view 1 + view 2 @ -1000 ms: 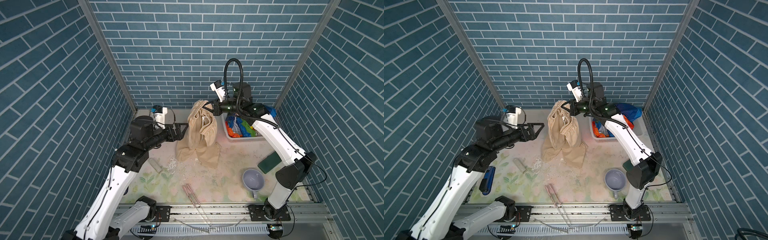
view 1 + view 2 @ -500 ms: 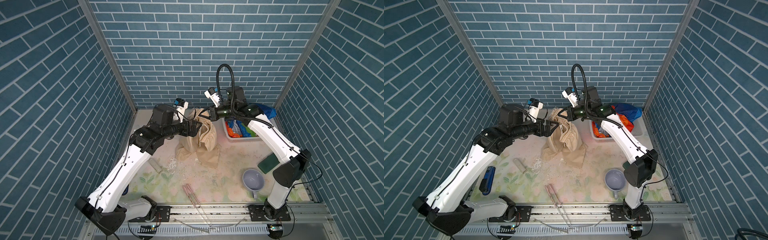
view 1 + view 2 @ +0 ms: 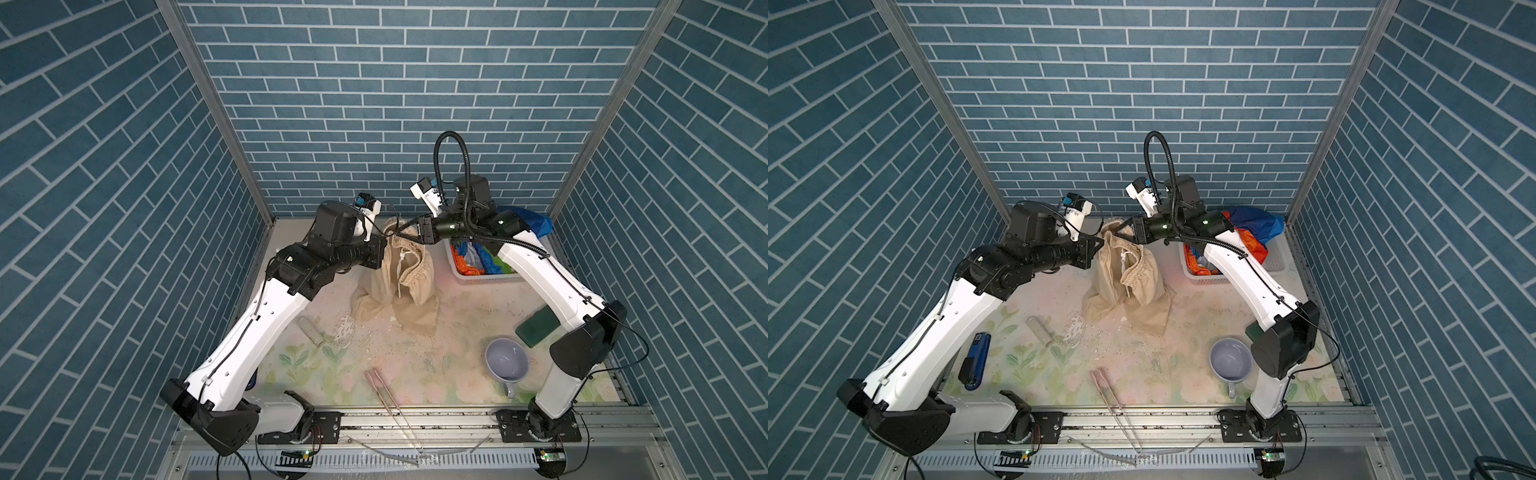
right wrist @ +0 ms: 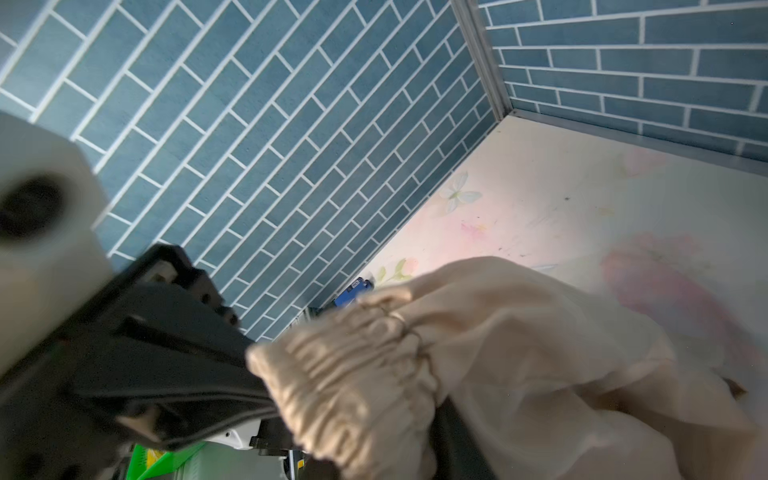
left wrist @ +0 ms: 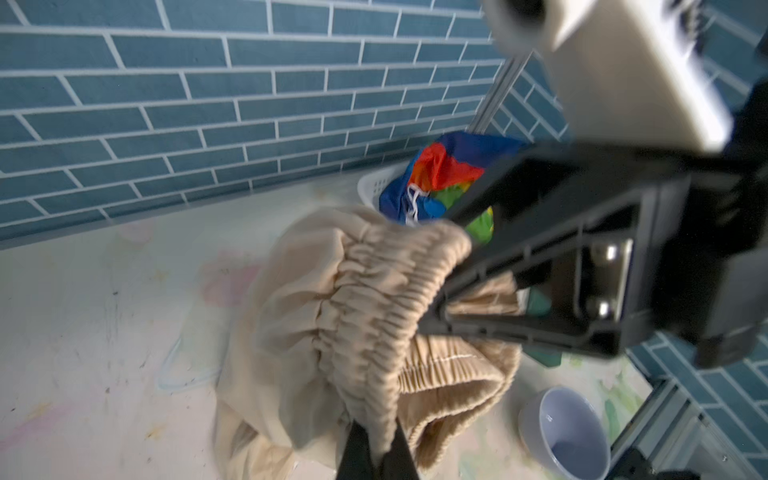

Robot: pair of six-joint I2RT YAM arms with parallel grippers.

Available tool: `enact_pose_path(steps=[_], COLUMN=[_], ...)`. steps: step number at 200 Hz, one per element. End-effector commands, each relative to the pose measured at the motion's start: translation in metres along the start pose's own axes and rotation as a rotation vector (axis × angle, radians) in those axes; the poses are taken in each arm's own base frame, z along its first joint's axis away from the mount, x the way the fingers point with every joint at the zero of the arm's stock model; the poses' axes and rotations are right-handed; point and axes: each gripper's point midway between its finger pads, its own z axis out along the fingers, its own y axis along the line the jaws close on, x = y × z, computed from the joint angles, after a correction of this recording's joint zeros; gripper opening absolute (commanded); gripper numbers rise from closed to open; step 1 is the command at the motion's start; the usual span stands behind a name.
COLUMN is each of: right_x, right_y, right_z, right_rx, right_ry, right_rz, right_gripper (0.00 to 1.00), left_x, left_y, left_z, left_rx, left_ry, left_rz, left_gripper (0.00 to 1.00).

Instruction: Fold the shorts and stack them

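While both arms meet above the worktop (image 3: 453,374), neither pair is folded or stacked yet. The beige shorts (image 3: 409,291) hang just beside the basket (image 3: 484,279), on its side toward the left arm (image 3: 257,332). Their waistband (image 5: 374,299) is held up and the legs slump in a heap on the worktop. The striped shorts (image 3: 1252,226) lie crumpled in the basket and spill over its far rim. A mug (image 3: 505,363) stands well apart from the basket, toward the front.

The left gripper (image 5: 376,451) is clenched on the gathered waistband, as the left wrist view shows close up. The right gripper (image 5: 442,280) has its jaws parted around the same band, on the stretch nearer the basket. Cloth sits between them, and I cannot tell whether they press it at all.

I judge this to be a handover or regrasp, and the risk lies in the band. If the right gripper lets go, the whole pair hangs from one pinch on bunched elastic. It may then twist, or slip out if the bite is shallow. The two holds are close together, so pulling them apart may only stretch the gathers and leave the legs tangled. The white drawstring (image 3: 401,272) dangles and could snag on a jaw. A swing toward the basket could knock it or catch the striped shorts. Dragging low would sweep the legs through the white scraps (image 3: 345,332) lying farther from the basket.
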Motion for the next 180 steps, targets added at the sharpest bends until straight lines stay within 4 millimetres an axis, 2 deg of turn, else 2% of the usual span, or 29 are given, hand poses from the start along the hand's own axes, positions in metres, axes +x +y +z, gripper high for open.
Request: enact_pose_path(steps=[1,16,32,43,63,78,115,129,138,180], right_x=[0.000,0.009,0.017,0.024,0.041,0.053,0.081,0.088,0.092,0.096], right_y=[-0.011,-0.024,-0.028,-0.024,-0.019,-0.014,0.012,0.015,0.012,-0.035], right_z=[-0.024,-0.037,-0.054,-0.065,-0.071,-0.062,-0.008,0.010,0.018,0.031], right_rx=[0.160,0.256,0.355,0.411,0.518,0.541,0.489,0.464,0.476,0.689], right_ry=[-0.108,-0.163,-0.238,-0.278,-0.290,-0.279,-0.244,-0.223,-0.212,-0.205], right_rz=[-0.060,-0.083,-0.134,-0.186,-0.261,-0.262,-0.310,-0.312,-0.311,-0.299], right_gripper=[0.54,0.58,0.63,0.66,0.67,0.67,0.71,0.76,0.98,0.99], left_x=[-0.030,-0.040,-0.048,-0.052,-0.058,-0.063,-0.073,-0.076,-0.078,-0.080], left_y=[-0.009,-0.016,-0.017,-0.014,-0.012,-0.012,-0.014,-0.013,-0.015,-0.021], left_z=[-0.015,-0.019,-0.019,-0.018,-0.015,-0.014,-0.018,-0.019,-0.020,-0.023], left_rx=[0.015,0.043,0.043,0.024,0.003,0.002,0.000,-0.008,-0.002,0.029], left_ry=[-0.091,-0.115,-0.136,-0.138,-0.135,-0.142,-0.166,-0.168,-0.170,-0.166], left_rz=[-0.006,-0.015,-0.027,-0.033,-0.041,-0.048,-0.053,-0.054,-0.053,-0.054], left_gripper=[0.00,0.00,0.00,0.00,0.00,0.00,0.00,0.00,0.00,0.00])
